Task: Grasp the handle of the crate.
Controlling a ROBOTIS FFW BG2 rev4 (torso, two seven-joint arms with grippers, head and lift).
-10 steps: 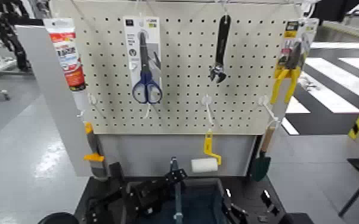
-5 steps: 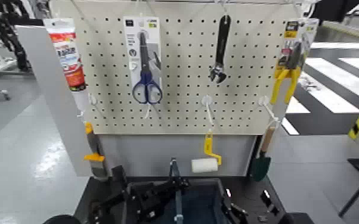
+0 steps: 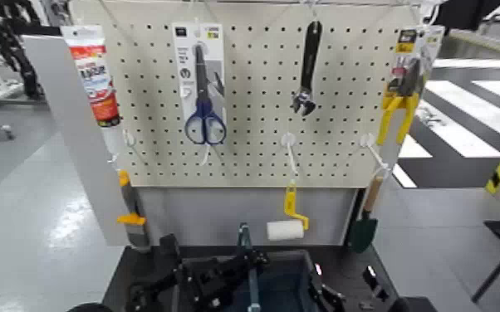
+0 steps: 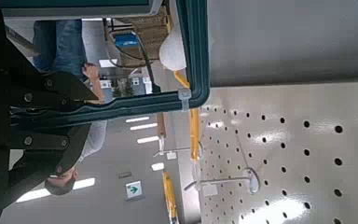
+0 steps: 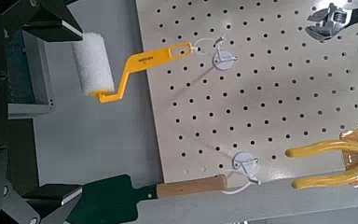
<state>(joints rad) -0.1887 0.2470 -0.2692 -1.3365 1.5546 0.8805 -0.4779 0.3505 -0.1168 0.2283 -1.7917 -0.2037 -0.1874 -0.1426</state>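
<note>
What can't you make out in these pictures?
- Crate's floor: head view; dark, and the bottom edge cuts the crate off.
- Fine print on the scissors' card: head view; too small.
- The handle's lower end: head view; cut off by the bottom edge.
- Pliers' far end: right wrist view; cut off by the right edge.

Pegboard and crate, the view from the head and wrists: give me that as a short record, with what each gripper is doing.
crate: dark blue-grey, below the pegboard
handle: upright strip in the head view
left gripper: shut on the handle
right gripper: open, holding nothing, at the crate's right
low on the board: paint roller, green trowel
higher up: scissors, wrench
</note>
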